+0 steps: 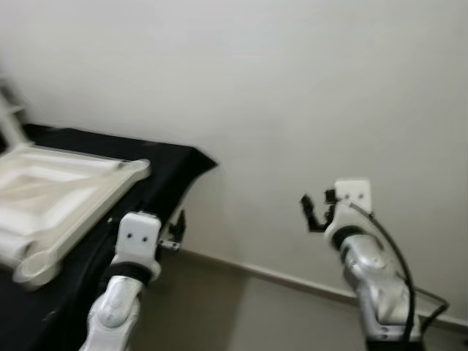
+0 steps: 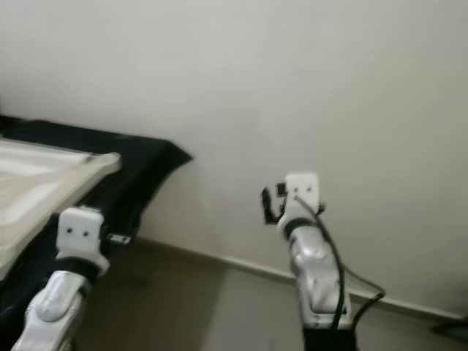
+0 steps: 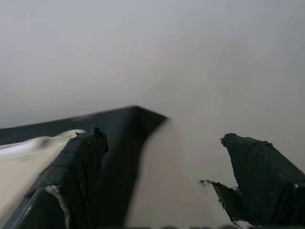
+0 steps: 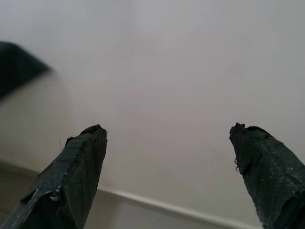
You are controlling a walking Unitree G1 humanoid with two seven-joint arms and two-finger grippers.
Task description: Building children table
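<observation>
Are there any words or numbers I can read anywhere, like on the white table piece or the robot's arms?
None can be read. The white table piece on the black cloth looks plain and blurred. The left gripper, right gripper and wall show no letters or numbers.

White tabletop (image 1: pixel 58 194) on black cloth (image 1: pixel 157 172); both arms raised nr wall (image 1: pixel 292 88).

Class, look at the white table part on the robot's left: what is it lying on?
The white table part lies on a black cloth that drapes over the edge. Whatever the cloth covers is hidden. Both the left gripper and right gripper are open, holding nothing.
</observation>
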